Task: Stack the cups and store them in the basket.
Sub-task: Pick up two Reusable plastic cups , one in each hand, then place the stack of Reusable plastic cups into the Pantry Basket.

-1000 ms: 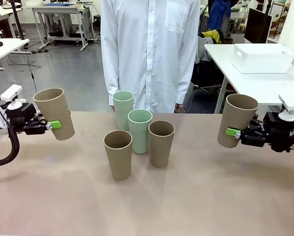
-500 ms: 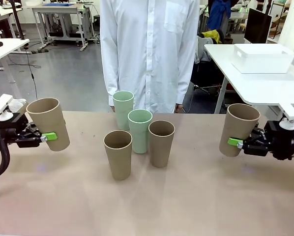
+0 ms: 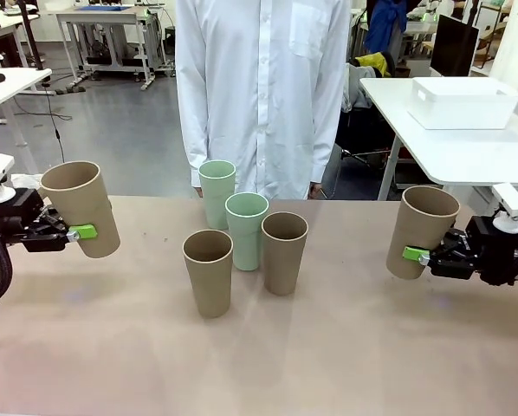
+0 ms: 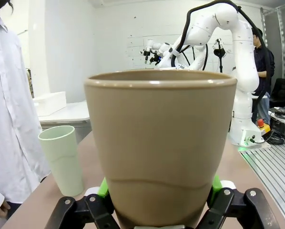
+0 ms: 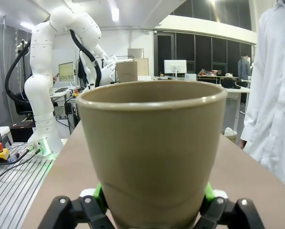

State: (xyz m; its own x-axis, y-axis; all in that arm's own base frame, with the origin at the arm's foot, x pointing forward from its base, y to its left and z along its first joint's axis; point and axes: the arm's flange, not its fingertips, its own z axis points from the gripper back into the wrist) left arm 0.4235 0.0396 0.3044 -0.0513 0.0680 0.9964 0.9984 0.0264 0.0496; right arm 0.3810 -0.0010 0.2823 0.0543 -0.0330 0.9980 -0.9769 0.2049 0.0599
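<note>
Far left: tan cup [image 3: 79, 206] clamped low in the left gripper [image 3: 84, 232], off the table [image 3: 346, 364]. Middle: four cups [image 3: 246, 227] standing close. Right: another tan cup [image 3: 422, 230] clamped in the right gripper [image 3: 413, 254]. Far back right, on a side table [image 3: 432, 149]: the basket [image 3: 462, 102]. Likely light, stiff, smooth; squeeze sides gently. Wrist views: both green pads [image 4: 103, 187]; front: one.

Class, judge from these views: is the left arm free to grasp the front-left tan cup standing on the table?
Probably not: the left gripper is shut on another tan cup, though the path to the standing cup looks clear.
</note>
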